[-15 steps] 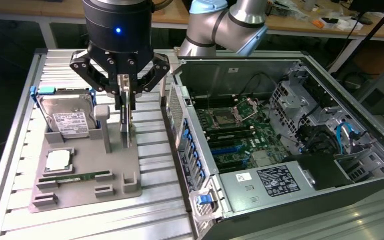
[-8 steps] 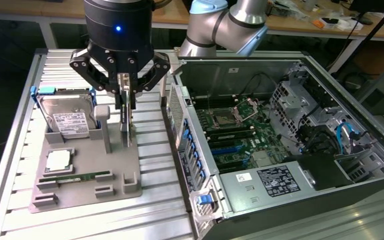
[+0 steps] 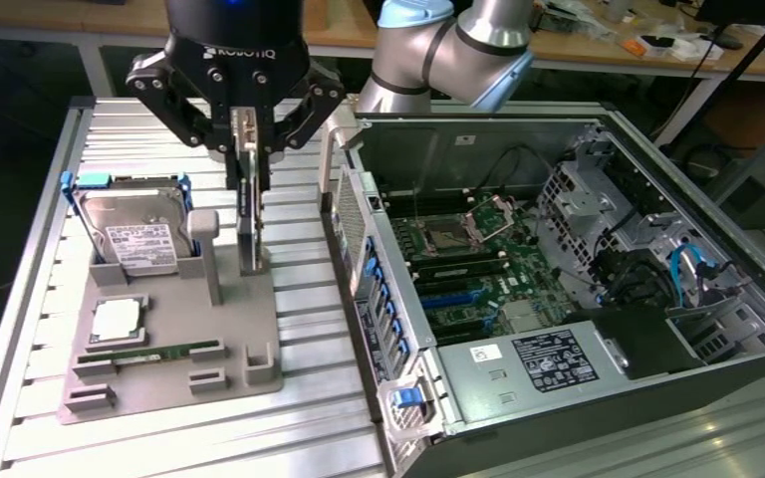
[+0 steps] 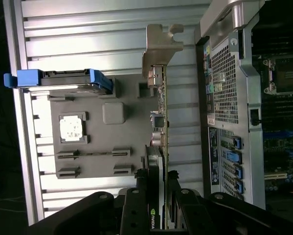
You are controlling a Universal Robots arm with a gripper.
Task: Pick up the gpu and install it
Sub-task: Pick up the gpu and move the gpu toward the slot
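The gpu (image 3: 250,231) stands on edge, seen as a thin upright card over the grey fixture tray (image 3: 176,390). My gripper (image 3: 247,164) is shut on its upper edge from above. In the wrist view the gpu (image 4: 159,122) runs edge-on away from my gripper (image 4: 158,196), its silver bracket (image 4: 162,45) at the far end past the tray (image 4: 129,105). Whether the card's lower edge is clear of the tray's holder I cannot tell. The open computer case (image 3: 489,149) lies at the exterior view's right, motherboard (image 3: 469,269) facing up, its side wall (image 4: 229,98) close beside the card.
On the tray sit a hard drive (image 3: 136,237) in a blue bracket, a CPU (image 3: 117,317) and a RAM stick (image 3: 150,352). The slatted aluminium table (image 3: 37,299) carries the tray and the case. My arm (image 3: 449,55) stands behind the case's back edge.
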